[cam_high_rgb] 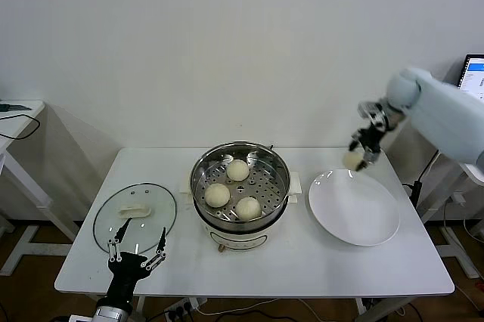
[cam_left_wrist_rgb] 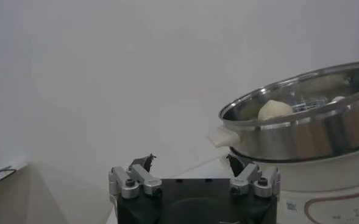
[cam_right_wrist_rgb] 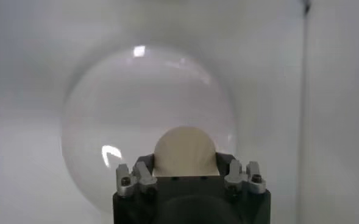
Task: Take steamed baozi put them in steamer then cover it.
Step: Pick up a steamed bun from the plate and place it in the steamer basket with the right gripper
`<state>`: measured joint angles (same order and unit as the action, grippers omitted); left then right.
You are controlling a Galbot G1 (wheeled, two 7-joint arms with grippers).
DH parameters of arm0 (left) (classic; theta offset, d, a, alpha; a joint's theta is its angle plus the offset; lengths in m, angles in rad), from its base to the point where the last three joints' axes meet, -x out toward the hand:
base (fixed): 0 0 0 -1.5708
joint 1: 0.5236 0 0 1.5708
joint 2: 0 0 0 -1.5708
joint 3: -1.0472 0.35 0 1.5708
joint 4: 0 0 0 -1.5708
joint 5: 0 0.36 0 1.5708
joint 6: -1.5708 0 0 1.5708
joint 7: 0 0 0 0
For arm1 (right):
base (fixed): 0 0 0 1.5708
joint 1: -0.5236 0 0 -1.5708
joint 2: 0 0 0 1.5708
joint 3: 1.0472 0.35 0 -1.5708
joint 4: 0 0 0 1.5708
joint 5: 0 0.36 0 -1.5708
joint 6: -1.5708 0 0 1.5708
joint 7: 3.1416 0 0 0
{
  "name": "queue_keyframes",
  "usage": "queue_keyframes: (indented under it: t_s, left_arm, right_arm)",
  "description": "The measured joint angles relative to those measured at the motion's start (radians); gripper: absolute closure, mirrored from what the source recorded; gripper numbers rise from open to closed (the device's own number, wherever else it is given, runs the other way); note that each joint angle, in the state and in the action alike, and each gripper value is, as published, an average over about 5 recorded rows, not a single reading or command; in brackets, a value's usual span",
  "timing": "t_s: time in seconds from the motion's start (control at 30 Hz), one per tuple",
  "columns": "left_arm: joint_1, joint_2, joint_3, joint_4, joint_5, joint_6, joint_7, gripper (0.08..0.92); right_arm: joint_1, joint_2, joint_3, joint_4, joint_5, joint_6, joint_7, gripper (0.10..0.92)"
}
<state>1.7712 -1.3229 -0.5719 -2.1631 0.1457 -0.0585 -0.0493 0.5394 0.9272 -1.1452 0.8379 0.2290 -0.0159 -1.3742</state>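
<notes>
Head view: my left tool [cam_high_rgb: 137,250] waits spread wide near the table [cam_high_rgb: 91,269] edge, by the glass cover [cam_high_rgb: 134,218]. The shiny steamer [cam_high_rgb: 240,186] w/ holes holds 3 round buns. Farther off, right tool [cam_high_rgb: 358,154] is clenched on the last soft baozi [cam_high_rgb: 352,159], above the white plate [cam_high_rgb: 354,207]. I'd lift high over the rim, squeeze gently.

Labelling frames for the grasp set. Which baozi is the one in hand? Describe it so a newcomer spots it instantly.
Start at the white table and find the white plate to the right of the steamer. Above the plate's far rim, the right pincer is shut on a pale baozi. It is the only one in the air; the other three baozi sit on the steamer's perforated tray.
</notes>
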Motion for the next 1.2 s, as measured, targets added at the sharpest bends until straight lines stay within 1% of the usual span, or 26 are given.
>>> queue_keyframes:
  t_s: [0.27, 0.5, 0.8, 1.2]
  left_arm:
    - [0.003, 0.0, -0.004, -0.012, 0.0, 0.0, -0.003, 0.177]
    - [0.002, -0.002, -0.005, -0.018, 0.0, 0.001, -0.005, 0.177]
    - [0.001, -0.002, -0.016, -0.02, -0.003, 0.0, -0.006, 0.177]
    - [0.001, -0.002, -0.028, -0.017, -0.004, -0.002, -0.008, 0.177]
  right_arm:
    - [0.137, 0.081, -0.129, 0.148, 0.176, -0.074, 0.006, 0.355]
    - [0.179, 0.16, -0.214, 0.231, 0.253, -0.122, 0.052, 0.355]
    - [0.167, 0.249, -0.276, 0.265, 0.269, -0.159, 0.112, 0.358]
    - [0.099, 0.311, -0.305, 0.246, 0.23, -0.169, 0.158, 0.36]
